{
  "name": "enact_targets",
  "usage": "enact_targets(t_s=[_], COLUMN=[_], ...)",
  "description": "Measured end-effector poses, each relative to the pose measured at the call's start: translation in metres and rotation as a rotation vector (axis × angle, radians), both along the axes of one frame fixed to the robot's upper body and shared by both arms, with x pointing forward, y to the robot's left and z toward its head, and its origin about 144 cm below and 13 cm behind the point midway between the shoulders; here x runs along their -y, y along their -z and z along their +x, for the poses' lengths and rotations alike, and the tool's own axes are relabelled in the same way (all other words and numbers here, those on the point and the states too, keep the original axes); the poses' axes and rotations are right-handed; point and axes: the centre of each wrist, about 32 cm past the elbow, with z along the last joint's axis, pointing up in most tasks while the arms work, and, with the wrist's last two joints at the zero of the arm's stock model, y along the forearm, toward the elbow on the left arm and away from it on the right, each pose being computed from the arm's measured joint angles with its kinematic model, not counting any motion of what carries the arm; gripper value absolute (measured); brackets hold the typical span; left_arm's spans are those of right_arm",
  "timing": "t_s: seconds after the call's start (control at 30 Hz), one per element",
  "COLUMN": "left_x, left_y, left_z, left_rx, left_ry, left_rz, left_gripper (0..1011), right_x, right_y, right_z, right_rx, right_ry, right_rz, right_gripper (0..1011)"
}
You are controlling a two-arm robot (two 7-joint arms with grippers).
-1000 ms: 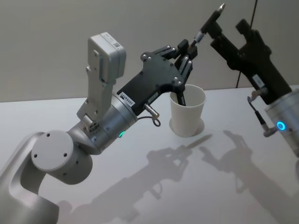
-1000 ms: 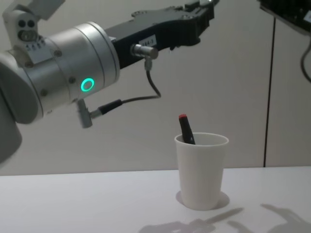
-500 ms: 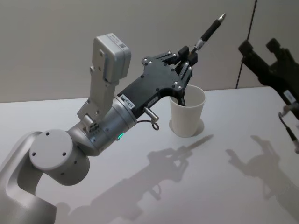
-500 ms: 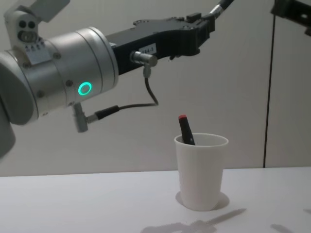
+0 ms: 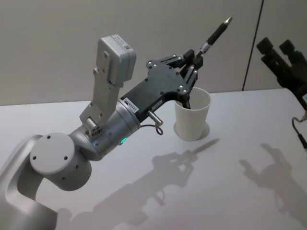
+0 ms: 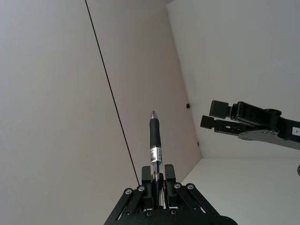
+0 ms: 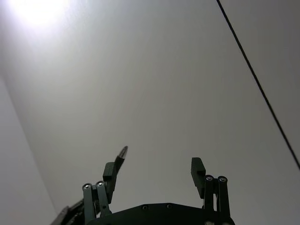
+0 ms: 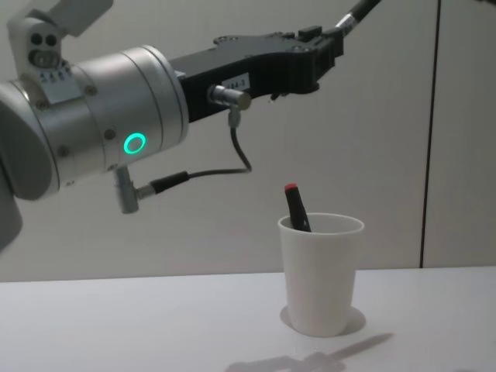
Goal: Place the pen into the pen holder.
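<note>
We are looking at a white table (image 5: 144, 201) with the big left arm (image 5: 108, 129) reaching across it from the near left toward the far middle. Its left gripper (image 5: 194, 53) is hanging high over the paper cup (image 8: 321, 271), about above the rim, and it is clamping the lower end of the pen (image 6: 155, 140) between closed fingers. The pen is sticking up and away to the far right, tip uppermost, well above the cup and not touching it.

We are judging that the high hold is there to keep the pen clear of the rim. The pen is not in the cup yet. For the drop, the wrist probably has to swing so the pen hangs down over the opening. A slanted entry could knock the light cup over.

The right gripper (image 5: 277, 48) is sitting at the far right edge, raised, well apart from cup and pen. Its jaws are standing wide apart with nothing between them, so we are reading it as out of the way and leaving the work to the left arm.

The cup is standing upright on the table at far middle, mouth up. A second pen with a red cap (image 8: 295, 205) is leaning inside against the left side of the rim, so the free room is more to the right side.
</note>
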Motion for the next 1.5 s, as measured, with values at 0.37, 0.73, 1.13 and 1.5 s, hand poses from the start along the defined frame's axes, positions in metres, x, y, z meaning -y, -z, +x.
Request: enact_targets(t_s=[0.37,0.73,1.13,1.5], left_x=[0.0,0.0,0.0,0.0], left_y=[0.0,0.0,0.0,0.0], left_z=[0.0,0.0,0.0,0.0], left_rx=[-0.003,-0.004,-0.005,-0.005], left_ry=[0.0,0.0,0.0,0.0], left_rz=[0.004,0.005,0.005,0.005], left_gripper=[166,166,166,166], right_x=[-0.02,-0.048,-0.065,-0.076], right_y=[0.0,0.004,0.008,0.008], right_z=[0.007,0.022,0.036,0.047], right_rx=[-0.016,-0.067,-0.106,-0.111], right_ry=[-0.13,-0.237,-0.274,-0.294], right_rz=[0.124,0.195,0.214,0.213], right_gripper=[1002,1002,1002,1001])
